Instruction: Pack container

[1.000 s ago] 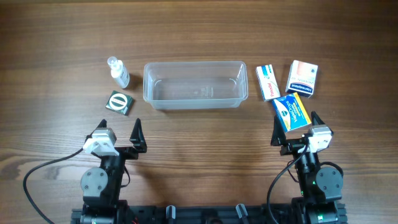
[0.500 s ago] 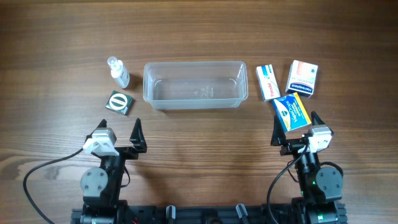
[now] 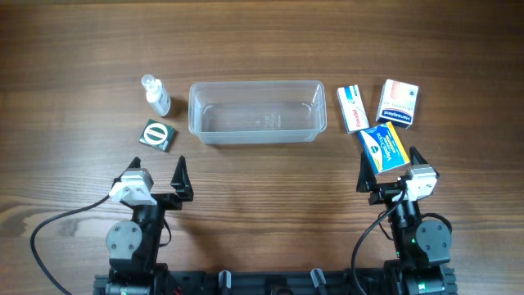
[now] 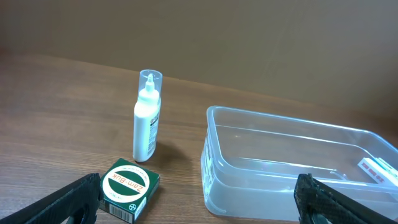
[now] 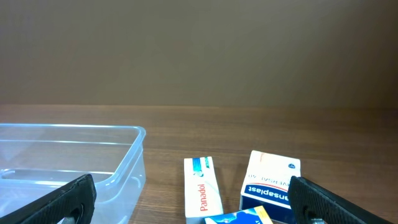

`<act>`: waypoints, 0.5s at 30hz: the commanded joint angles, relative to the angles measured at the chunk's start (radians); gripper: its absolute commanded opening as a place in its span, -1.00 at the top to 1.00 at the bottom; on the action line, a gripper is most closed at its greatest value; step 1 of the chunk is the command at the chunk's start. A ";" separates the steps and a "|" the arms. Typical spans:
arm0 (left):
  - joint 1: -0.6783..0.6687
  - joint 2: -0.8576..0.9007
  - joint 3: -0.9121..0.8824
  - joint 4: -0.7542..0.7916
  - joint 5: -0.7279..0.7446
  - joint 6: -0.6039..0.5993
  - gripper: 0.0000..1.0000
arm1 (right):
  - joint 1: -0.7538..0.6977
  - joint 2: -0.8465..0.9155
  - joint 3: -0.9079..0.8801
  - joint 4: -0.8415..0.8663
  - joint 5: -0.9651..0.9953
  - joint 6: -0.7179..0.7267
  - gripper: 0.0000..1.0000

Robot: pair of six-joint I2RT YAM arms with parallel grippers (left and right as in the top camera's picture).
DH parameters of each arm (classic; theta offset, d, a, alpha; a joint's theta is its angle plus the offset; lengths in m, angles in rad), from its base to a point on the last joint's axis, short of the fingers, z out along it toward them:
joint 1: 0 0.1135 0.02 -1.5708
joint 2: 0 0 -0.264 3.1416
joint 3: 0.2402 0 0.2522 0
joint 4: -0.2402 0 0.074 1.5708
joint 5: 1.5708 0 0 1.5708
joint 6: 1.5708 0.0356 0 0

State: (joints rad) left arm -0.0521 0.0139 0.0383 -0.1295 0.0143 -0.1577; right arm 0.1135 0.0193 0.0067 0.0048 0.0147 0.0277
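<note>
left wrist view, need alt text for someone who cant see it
An empty clear plastic container sits on a wooden table. To its left a small white bottle with a clear cap stands upright, with a green box lying flat in front of it. The left gripper is open, its dark fingers in the bottom corners.

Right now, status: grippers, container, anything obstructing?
Left gripper, right gripper open, empty. Container upright, nothing inside. Bottle, boxes outside it, none obstructing.
</note>
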 commanded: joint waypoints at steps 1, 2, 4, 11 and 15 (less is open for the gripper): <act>0.006 -0.007 -0.008 0.003 0.012 0.020 -1.00 | 0.003 -0.008 -0.002 0.003 -0.013 -0.009 -0.99; 0.006 -0.007 -0.008 0.003 0.012 0.020 -0.99 | 0.003 -0.008 -0.002 0.003 -0.013 -0.009 -1.00; 0.006 -0.007 -0.008 0.003 0.012 0.020 -0.99 | 0.003 -0.008 -0.002 0.003 -0.013 -0.009 -1.00; 0.006 -0.007 -0.007 0.062 0.143 0.017 -1.00 | 0.003 -0.008 -0.002 0.003 -0.013 -0.009 -1.00; 0.006 -0.007 0.024 0.023 0.172 0.017 -0.99 | 0.003 -0.008 -0.002 0.003 -0.013 -0.009 -1.00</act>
State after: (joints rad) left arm -0.0521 0.0139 0.0380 -0.0769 0.1249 -0.1577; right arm 0.1135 0.0193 0.0067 0.0048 0.0147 0.0277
